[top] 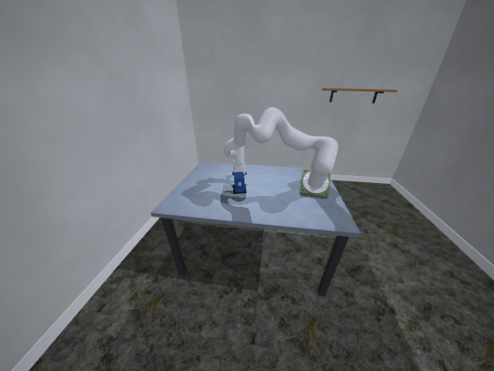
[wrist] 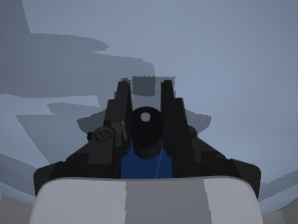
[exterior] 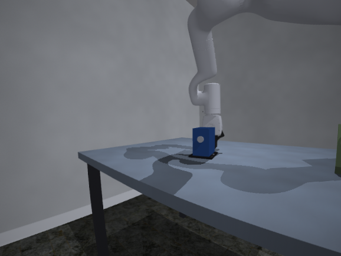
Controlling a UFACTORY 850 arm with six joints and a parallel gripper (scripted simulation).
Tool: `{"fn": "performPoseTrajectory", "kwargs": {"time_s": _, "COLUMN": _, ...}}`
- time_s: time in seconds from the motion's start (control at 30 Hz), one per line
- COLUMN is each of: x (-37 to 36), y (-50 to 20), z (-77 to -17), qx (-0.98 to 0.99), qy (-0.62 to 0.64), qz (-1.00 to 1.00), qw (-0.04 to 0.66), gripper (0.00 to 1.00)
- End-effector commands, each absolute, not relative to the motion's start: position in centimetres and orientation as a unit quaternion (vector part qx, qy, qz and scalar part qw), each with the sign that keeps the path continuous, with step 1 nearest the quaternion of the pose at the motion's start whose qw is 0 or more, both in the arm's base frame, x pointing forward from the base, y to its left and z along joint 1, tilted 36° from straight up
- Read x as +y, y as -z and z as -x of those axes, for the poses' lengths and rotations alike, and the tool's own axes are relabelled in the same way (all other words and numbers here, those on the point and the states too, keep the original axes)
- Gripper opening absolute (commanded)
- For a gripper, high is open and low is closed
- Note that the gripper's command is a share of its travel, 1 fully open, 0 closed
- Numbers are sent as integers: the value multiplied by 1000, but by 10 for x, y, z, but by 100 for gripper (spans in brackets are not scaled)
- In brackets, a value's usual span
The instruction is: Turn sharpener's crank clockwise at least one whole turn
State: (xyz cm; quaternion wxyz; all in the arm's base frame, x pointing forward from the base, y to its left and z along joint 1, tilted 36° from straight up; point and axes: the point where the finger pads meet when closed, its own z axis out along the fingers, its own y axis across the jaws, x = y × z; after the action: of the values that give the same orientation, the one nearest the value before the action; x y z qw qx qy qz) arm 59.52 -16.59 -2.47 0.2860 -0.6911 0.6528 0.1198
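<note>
The pencil sharpener (top: pixel 240 182) (exterior: pixel 203 142) is a blue box on a black base, standing on the table (top: pixel 273 215) (exterior: pixel 265 206). Its face with a grey round hole is turned toward the top and exterior views. The crank end is on the far side and is hidden in these views. My gripper (exterior: pixel 219 136) (wrist: pixel 145 96) points down just behind the sharpener, low beside it. In the wrist view the dark fingers are shut on a small black piece, the crank's knob (wrist: pixel 144 84), with the blue sharpener body (wrist: pixel 145 163) showing below it.
The arm's green mounting plate (top: pixel 314 190) (exterior: pixel 338 150) sits at the table's right. A wooden shelf (top: pixel 359 90) hangs on the back wall. The room's left wall runs close to the table's left edge.
</note>
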Motion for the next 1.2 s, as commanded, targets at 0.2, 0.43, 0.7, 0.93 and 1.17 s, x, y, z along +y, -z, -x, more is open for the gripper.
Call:
{"fn": "performPoseTrajectory", "kwargs": {"time_s": 0.2, "x": -167, "y": 24, "z": -595, "qx": 653, "qy": -119, "qz": 691, "qw": 286, "gripper": 0}}
{"fn": "performPoseTrajectory", "kwargs": {"time_s": 0.43, "x": -167, "y": 24, "z": -592, "qx": 653, "qy": -119, "qz": 691, "qw": 286, "gripper": 0}}
{"fn": "performPoseTrajectory", "kwargs": {"time_s": 0.7, "x": -169, "y": 23, "z": -582, "qx": 653, "qy": -119, "qz": 691, "qw": 286, "gripper": 0}}
{"fn": "performPoseTrajectory", "kwargs": {"time_s": 0.93, "x": -172, "y": 20, "z": -573, "qx": 653, "qy": -119, "qz": 691, "qw": 286, "gripper": 0}}
{"fn": "performPoseTrajectory", "kwargs": {"time_s": 1.17, "x": -180, "y": 11, "z": -559, "qx": 653, "qy": -119, "qz": 691, "qw": 286, "gripper": 0}}
